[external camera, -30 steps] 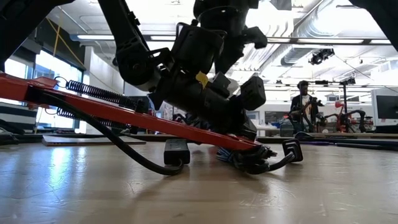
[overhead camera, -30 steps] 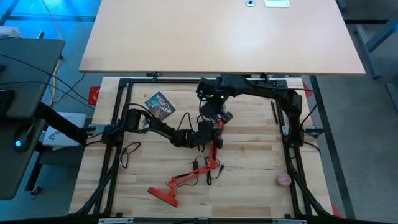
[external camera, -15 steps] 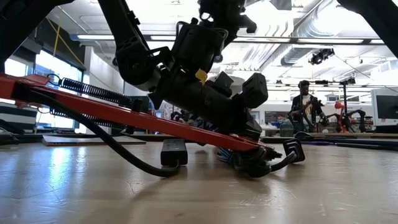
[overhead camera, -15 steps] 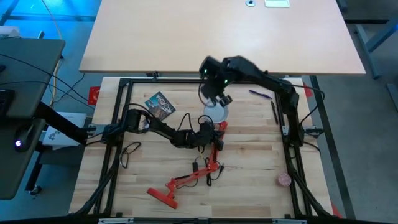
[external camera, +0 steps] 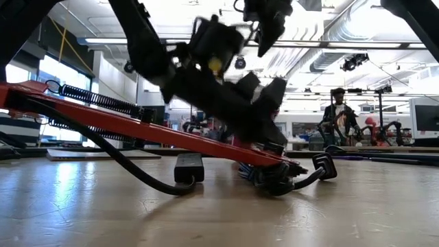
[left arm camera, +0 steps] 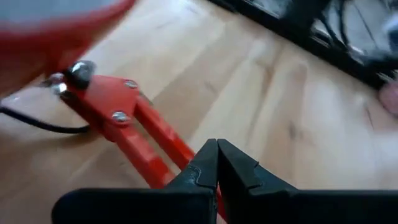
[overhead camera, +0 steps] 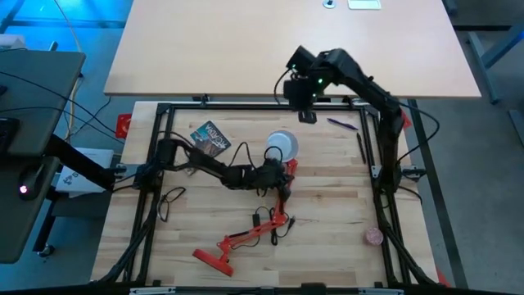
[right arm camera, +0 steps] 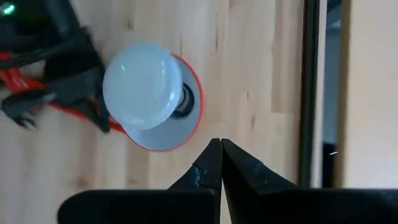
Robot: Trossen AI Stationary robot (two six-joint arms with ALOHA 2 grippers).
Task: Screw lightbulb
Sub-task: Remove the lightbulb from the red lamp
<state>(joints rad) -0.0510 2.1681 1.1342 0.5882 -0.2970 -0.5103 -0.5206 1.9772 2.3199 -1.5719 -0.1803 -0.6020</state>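
A wooden table (overhead camera: pixel 327 205) is seen from above, with a red desk lamp (overhead camera: pixel 246 238) lying across its middle. The lamp's round shade (overhead camera: pixel 282 147) faces upward near the far middle of the table. The lightbulb (right arm camera: pixel 143 84) is shown seated in the shade's socket in the right wrist view, as a white dome over the grey inside of the red-rimmed shade; in the high view the bulb cannot be told apart from the pale shade.

The right gripper (overhead camera: pixel 304 111) is raised above the far edge of the table frame, well apart from the shade. Its fingers (right arm camera: pixel 219 163) are seen pressed together with nothing between them, a detail visible only in the right wrist view.

The left gripper (overhead camera: pixel 274 174) is lowered beside the lamp's red arm just below the shade. In the left wrist view its fingers (left arm camera: pixel 216 165) are closed tip to tip, with the red arm (left arm camera: pixel 152 140) passing just under them; whether the arm is touched cannot be told. A bolted red joint (left arm camera: pixel 102 99) is shown there too.

From the low view, the red arm (external camera: pixel 137 127) is seen slanting down to the tabletop, with a black cable (external camera: pixel 130 168) looping beneath it. A person (external camera: pixel 336 113) is visible in the room behind. A printed card (overhead camera: pixel 210 139) and a pink object (overhead camera: pixel 374 237) appear from above.
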